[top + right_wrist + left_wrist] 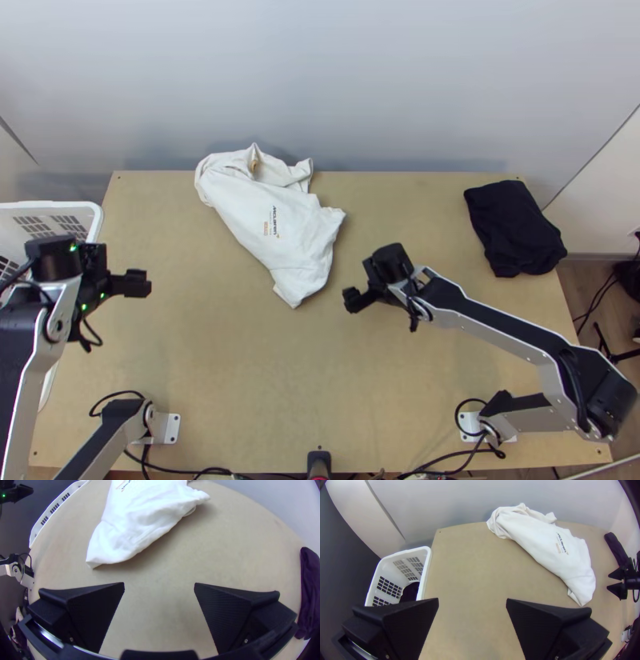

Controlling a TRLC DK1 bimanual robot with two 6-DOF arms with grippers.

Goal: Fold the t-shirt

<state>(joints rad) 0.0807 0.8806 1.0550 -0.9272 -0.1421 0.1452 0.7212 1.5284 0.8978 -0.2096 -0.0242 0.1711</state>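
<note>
Left gripper and right gripper have jaws wide open, both apart from the white t-shirt.

white t-shirt | small dark-and-orange print | rumpled, perhaps part-folded | lengthwise eleven to five o'clock | at eleven o'clock from table centre

In the top view we look steeply down from high over the near edge of the table, well back, taking in the tabletop and the wall behind; from the wrist of the left arm we face across the table toward the wall; from the wrist of the right arm we look closer onto the white t-shirt, part of it cut off; all three views share the shirt, the basket and the dark cloth.
</note>
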